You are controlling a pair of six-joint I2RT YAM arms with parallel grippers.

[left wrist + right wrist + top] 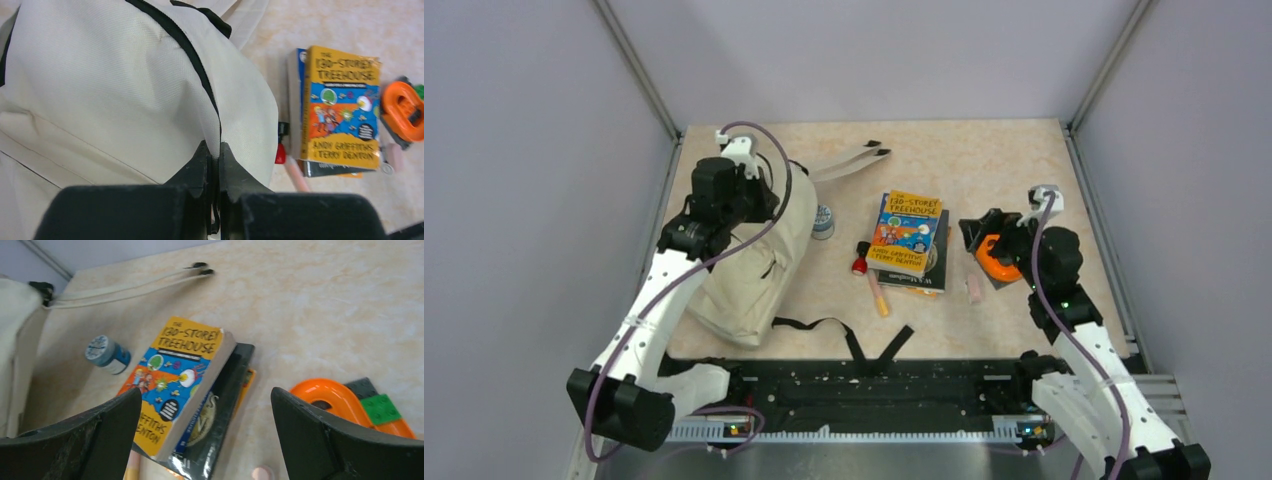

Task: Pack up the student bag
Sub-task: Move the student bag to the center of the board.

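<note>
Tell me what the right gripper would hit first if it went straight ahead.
Probably the yellow book, framed by the open right gripper; nothing shows in between, though depth is unclear.

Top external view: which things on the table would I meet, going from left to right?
First the backpack, then the small blue jar, then the stack of books, then the orange toy.

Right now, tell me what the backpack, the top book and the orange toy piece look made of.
Student bag: woven cloth, likely canvas, matte; fine weave and soft folds show. Top book: paper pages, printed card cover, seemingly smooth; page edges visible. Orange piece: probably hard plastic, smooth, with glossy highlights.
</note>
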